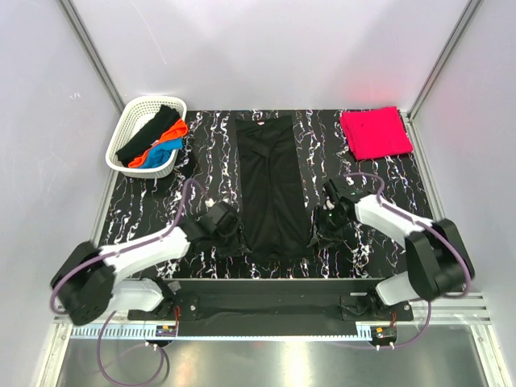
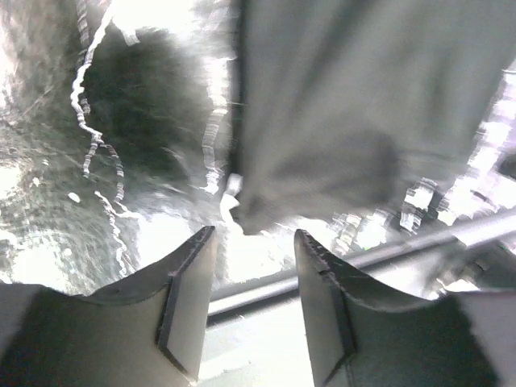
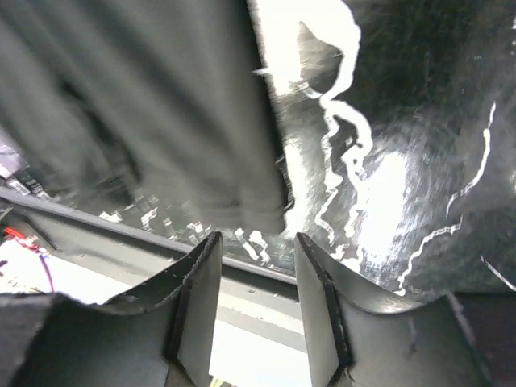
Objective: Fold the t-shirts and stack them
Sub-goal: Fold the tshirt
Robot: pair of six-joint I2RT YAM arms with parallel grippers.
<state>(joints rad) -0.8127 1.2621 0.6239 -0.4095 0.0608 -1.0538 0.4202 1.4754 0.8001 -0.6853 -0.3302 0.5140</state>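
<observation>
The table (image 1: 205,157), black with white marbling, fills most of the top view. The black shirt (image 1: 270,189) lies flat along its middle, folded into a long narrow strip that runs from the far edge toward the arms. Its collar end is at the far side and its hem at the near side.

The left arm (image 1: 137,258) reaches in from the near left corner, and the right arm (image 1: 395,222) reaches in from the near right. Both wrists are low over the table, one on each side of the strip's near end.

The basket (image 1: 160,170), a white lattice, sits in the far left corner. It holds another black shirt (image 1: 149,133), an orange one (image 1: 175,129) and a blue one (image 1: 165,150), all crumpled together.

The red shirt (image 1: 375,133) lies folded in a neat rectangle in the far right corner, well apart from the rest.

The left gripper (image 2: 254,234) is just beside the strip's near left corner. Its jaws stand partly apart with nothing between them, and the cloth corner lies on the table just past the fingertips.

The right gripper (image 3: 256,238) is just beside the near right corner. Its jaws are likewise partly apart and hold nothing, and the strip's edge lies just past them.
</observation>
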